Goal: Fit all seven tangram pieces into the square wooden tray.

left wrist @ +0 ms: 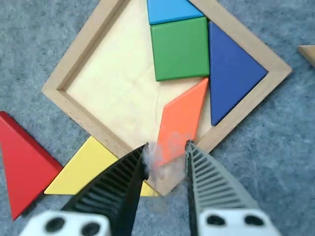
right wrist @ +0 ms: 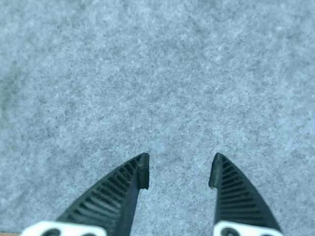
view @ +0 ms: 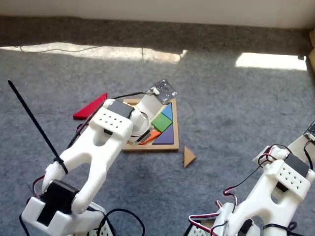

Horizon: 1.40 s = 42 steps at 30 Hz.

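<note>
1. Wooden and square, the tray (left wrist: 71, 61) lies flat on grey carpet (right wrist: 157, 73); we place everything else by it
2. Inside the tray we see three pieces packed into one corner: a green square (left wrist: 179, 48), a light blue piece (left wrist: 170, 10) touching one edge of the square, and a dark blue triangle (left wrist: 231, 73) along the tray's wall, touching another edge of the square
3. An orange parallelogram (left wrist: 183, 118) sits inside the tray too, one end against the green square and the dark blue triangle, the other end reaching the tray's rim
4. The left gripper (left wrist: 166, 150) hangs over that stretch of rim, its jaws drawn narrow around the rim-side corner of the orange parallelogram
5. The rest of the tray's floor shows as pale bare wood
6. A yellow triangle (left wrist: 91, 167) lies outside the tray, just beside its rim, and a red triangle (left wrist: 22, 162) lies farther out from the tray, next to the yellow one
7. A small tan triangle (view: 188, 156) rests on the carpet near the tray's outer corner, on the side away from the red one
8. The right gripper (right wrist: 178, 169) is well apart from the tray, over bare carpet, jaws partly open with nothing between them
</note>
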Available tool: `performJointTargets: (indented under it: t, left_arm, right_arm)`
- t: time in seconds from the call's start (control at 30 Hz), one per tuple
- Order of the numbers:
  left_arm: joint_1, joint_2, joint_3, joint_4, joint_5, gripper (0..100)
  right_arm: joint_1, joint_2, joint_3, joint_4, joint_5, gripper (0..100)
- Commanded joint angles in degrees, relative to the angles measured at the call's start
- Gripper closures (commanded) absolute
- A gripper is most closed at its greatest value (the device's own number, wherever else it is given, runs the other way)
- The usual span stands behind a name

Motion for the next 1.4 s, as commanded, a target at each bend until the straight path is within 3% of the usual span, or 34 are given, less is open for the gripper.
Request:
performJointTargets:
  t: [0.0,0.37,0.57,0.93,1.37]
  left_arm:
    - [1.19,-2.95,-1.80,0.53,0.35,87]
    - [1.36,-0.04,-0.04,-4.04,0.79,86]
    - [1.01,8.57,-1.80,-4.84,5.36,74]
    - [0.22,17.01,-7.52,-4.57,5.19,78]
    - [-1.63,9.80,-8.75,-1.93,5.27,78]
  right_arm:
    - [-0.57,-0.92,-0.22,-1.01,0.00,79.3]
    - [-0.57,-0.92,-0.22,-1.01,0.00,79.3]
    - [-0.57,-0.92,-0.22,-1.01,0.00,79.3]
    - [-0.57,-0.92,-0.22,-1.01,0.00,79.3]
    - [-0.57,-0.92,-0.22,-1.01,0.00,79.3]
